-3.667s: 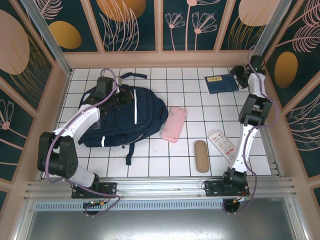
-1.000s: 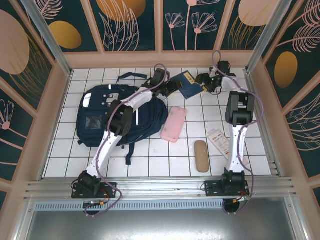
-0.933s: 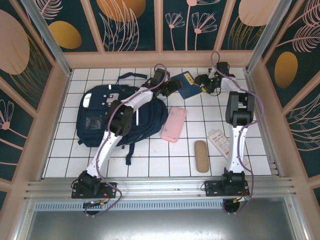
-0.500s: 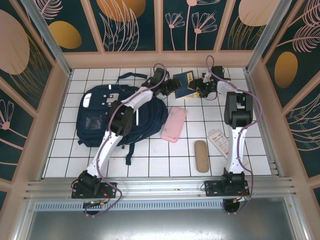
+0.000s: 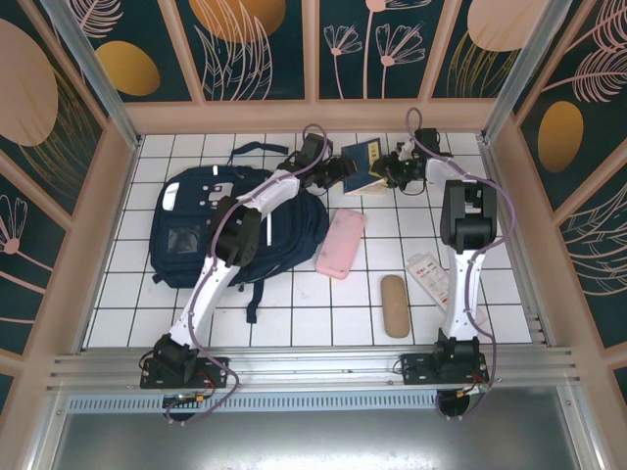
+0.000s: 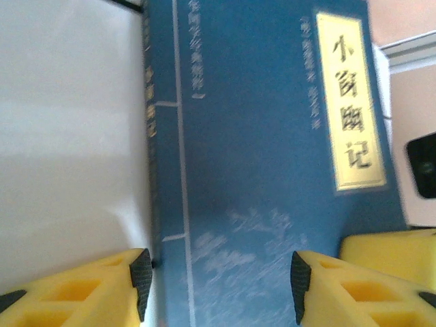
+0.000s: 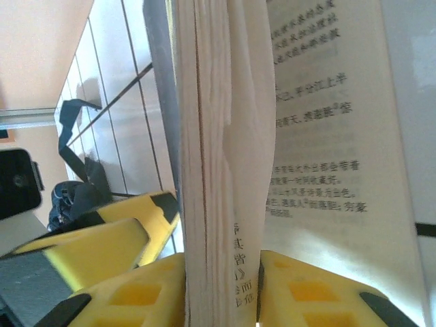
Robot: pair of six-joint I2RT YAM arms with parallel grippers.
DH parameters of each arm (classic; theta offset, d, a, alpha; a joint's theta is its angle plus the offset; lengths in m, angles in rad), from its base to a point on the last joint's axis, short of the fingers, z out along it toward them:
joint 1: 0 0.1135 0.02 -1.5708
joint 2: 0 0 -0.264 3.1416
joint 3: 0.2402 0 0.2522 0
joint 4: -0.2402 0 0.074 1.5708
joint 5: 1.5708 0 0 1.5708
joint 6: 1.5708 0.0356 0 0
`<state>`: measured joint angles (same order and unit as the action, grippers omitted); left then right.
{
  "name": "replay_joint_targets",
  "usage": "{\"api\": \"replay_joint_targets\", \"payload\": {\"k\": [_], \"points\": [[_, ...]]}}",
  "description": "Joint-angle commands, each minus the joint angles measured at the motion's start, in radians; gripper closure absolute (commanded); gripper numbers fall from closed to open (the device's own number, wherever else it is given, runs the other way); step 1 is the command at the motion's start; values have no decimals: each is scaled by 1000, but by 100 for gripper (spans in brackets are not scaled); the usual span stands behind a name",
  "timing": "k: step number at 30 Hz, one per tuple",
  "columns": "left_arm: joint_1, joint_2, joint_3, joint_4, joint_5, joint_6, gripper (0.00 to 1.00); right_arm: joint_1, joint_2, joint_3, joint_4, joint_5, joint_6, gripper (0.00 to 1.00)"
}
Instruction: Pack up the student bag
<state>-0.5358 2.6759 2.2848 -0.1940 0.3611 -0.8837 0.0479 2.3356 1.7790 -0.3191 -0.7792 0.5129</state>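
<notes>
White-tiled table [image 5: 294,323]: your right gripper [image 7: 221,272] pinches the pages of a navy-blue, gold-labelled book [image 6: 259,136]; your left gripper [image 6: 218,276], jaws spread, faces its cover.

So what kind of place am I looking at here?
Probably a robot test cell, not a classroom: white tiled tabletop boxed in by leaf-patterned panels, two robot arms bolted at its edge, and school props like the student bag and blue book.
</notes>
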Motion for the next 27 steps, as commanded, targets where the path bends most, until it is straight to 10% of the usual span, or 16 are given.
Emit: {"api": "replay_joint_targets", "payload": {"k": [1,8,16,27], "points": [[0,-146,-78,-62,-37,76,41,2,-118,-44,61,-11,50,74],[29,-413,-396,34,-22,70,37,-3,-247,-224,228,-83,204,76],[40,-562,-855,466,187,-249,35,2,-462,-494,432,-135,352,76],[-21,-650,-1094,774,195,-528,33,34,-729,-771,590,-93,509,76]]}}
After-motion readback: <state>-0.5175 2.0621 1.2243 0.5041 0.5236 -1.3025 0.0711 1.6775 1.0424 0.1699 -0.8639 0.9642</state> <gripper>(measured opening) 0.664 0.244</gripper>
